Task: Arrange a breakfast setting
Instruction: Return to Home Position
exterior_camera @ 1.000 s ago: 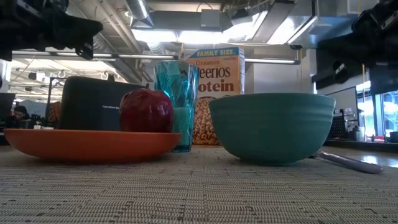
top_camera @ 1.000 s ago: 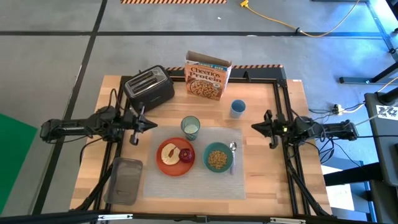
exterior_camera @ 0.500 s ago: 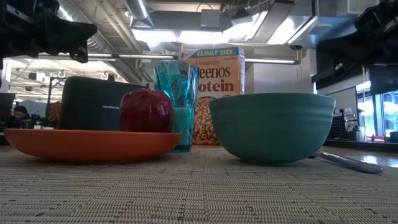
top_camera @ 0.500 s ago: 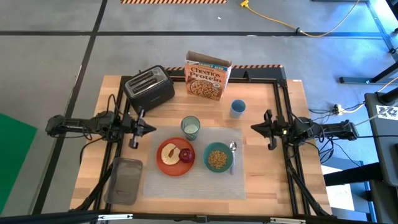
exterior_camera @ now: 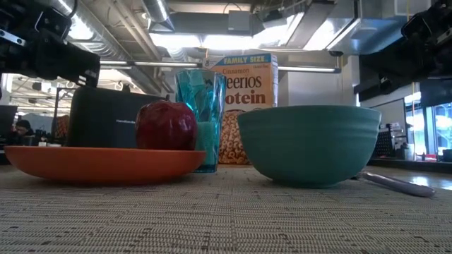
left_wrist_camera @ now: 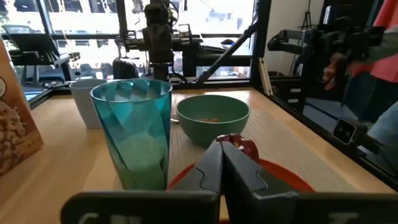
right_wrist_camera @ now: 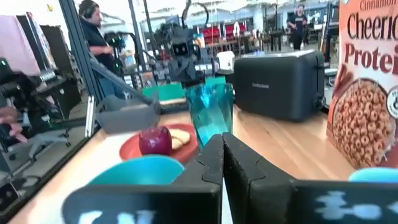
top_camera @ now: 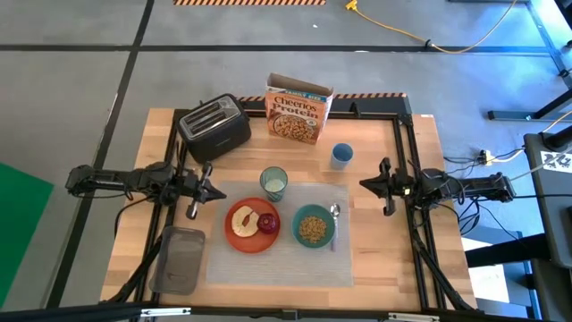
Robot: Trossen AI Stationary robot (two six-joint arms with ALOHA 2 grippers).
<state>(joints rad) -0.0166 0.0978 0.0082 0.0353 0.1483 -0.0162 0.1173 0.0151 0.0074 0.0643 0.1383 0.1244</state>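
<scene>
Between the left gripper (top_camera: 214, 189) and right gripper (top_camera: 366, 184), a pale placemat (top_camera: 286, 264) carries an orange plate (top_camera: 238, 241) with toast (top_camera: 243, 221) and a red apple (top_camera: 268, 223). It also holds a teal bowl (top_camera: 297, 225), seemingly of cereal, a spoon (top_camera: 334, 217) nearer the right gripper, and an upright green tumbler (top_camera: 273, 183).

The surface (top_camera: 384, 241) is pale wood with a smooth, dull top. The placemat (exterior_camera: 212, 212) is woven, rough and bumpy, with thin threads crossing each other. The orange plate (exterior_camera: 99, 164) and the teal bowl (exterior_camera: 308, 144) look like smooth plastic with only a soft shine. The tumbler (left_wrist_camera: 134, 134) is see-through and shiny, with flat cut sides; plastic or glass, it is hard to tell. The spoon (exterior_camera: 395, 184) is shiny metal. The apple (exterior_camera: 165, 125) has glossy skin. The toaster (top_camera: 214, 125) is dull black, and the cereal box (top_camera: 298, 109) is printed cardboard.
</scene>
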